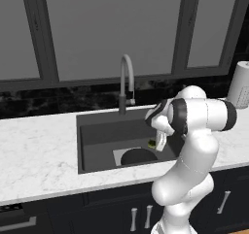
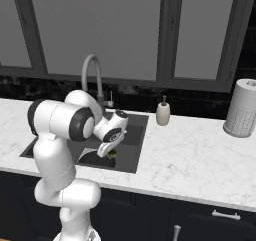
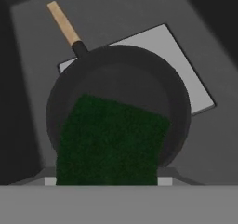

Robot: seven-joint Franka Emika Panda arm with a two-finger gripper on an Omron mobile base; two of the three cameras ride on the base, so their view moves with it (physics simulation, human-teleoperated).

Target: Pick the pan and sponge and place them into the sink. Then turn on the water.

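My gripper [image 1: 158, 142] hangs low inside the sink [image 1: 97, 131], shut on the sponge [image 1: 152, 143], a small green block. In the hand view the dark green sponge [image 3: 111, 141] sits between my fingertips [image 3: 163, 181] and covers the near part of the pan [image 3: 116, 62]. The round black pan [image 1: 138, 156] lies on the sink floor right below the sponge, its light wooden handle [image 3: 64, 23] pointing away. In the right base view the gripper [image 2: 108, 152] holds the sponge [image 2: 112, 154] just above the pan [image 2: 92, 158]. No water runs from the faucet [image 1: 126, 77].
A pale square patch [image 3: 188, 76] lies under the pan on the sink floor. A beige soap dispenser [image 2: 163, 112] stands on the marble counter [image 2: 190, 150] right of the sink. A paper towel roll [image 2: 242, 107] stands at the far right. The faucet [image 2: 92, 75] rises behind the basin.
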